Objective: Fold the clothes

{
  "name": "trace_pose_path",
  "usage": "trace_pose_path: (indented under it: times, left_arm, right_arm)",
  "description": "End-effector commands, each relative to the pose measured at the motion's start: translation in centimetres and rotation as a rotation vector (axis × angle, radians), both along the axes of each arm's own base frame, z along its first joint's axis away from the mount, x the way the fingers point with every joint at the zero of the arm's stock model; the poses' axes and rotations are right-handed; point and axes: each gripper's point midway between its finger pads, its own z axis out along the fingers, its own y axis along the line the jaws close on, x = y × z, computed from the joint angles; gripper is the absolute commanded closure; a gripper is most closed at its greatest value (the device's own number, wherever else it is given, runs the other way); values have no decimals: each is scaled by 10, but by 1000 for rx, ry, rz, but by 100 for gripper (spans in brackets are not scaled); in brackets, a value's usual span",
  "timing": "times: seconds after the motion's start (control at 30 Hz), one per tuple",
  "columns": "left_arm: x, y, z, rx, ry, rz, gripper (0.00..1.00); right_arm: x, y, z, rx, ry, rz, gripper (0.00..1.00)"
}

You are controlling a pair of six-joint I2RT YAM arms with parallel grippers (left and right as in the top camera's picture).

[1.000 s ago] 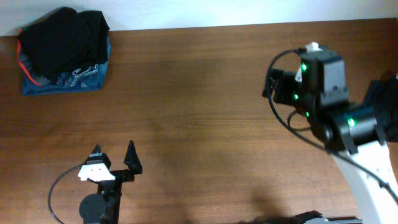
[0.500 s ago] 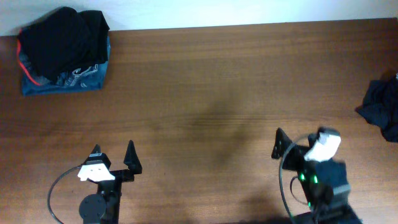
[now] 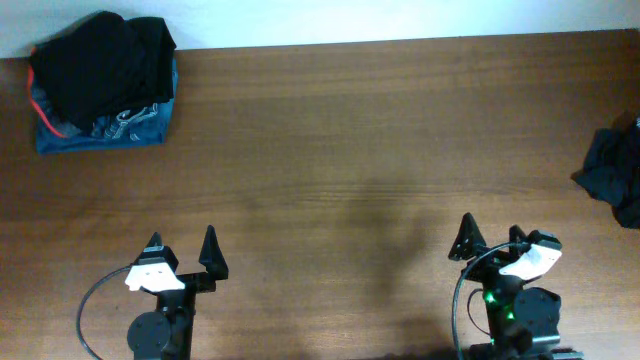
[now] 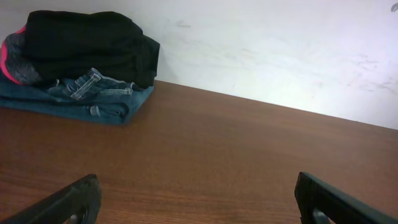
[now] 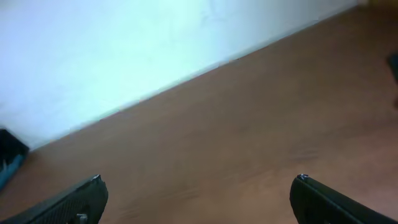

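Overhead: the unfolded dark garment (image 3: 614, 175) looks like the next job. The right gripper (image 3: 491, 238) should pinch it at an edge and draw it to open wood between both arms. It lies well ahead of those jaws, off to their right. The jaws are spread wide and empty, as are the left gripper's (image 3: 182, 242).

Left wrist: the folded stack (image 4: 84, 46) sits far ahead, left of the gaping jaws.

Right wrist: bare table (image 5: 249, 137) lies ahead of the jaws, with dark cloth at both edges of the view.

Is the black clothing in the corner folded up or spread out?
Folded: the black garment sits in a compact stack on the blue garment.
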Motion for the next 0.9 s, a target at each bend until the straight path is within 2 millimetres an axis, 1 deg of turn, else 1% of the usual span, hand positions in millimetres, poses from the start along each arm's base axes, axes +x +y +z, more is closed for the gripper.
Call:
trace_pose_path:
  times: [0.0,0.13,0.27,0.33,0.4,0.6,0.87]
  left_arm:
    - [0,2,-3,10,2,8,1]
    - [0,2,-3,10,2,8,1]
    - [0,2,-3,10,2,8,1]
    - [0,2,-3,10,2,8,1]
    - [0,2,-3,10,2,8,1]
    - [0,2,-3,10,2,8,1]
    - [0,2,-3,10,2,8,1]
  right_arm:
    - [6,0,-6,-6,-41,5,2]
    - [13,0,3,-5,-159,5,1]
    - [13,-3,14,-6,-204,-9,1]
    - [12,-6,16,-7,-211,-21,1]
    - [13,-7,13,-8,-200,-24,2]
    - [12,-6,-17,-7,-76,-19,1]
    - [13,-4,-16,-5,-79,-8,1]
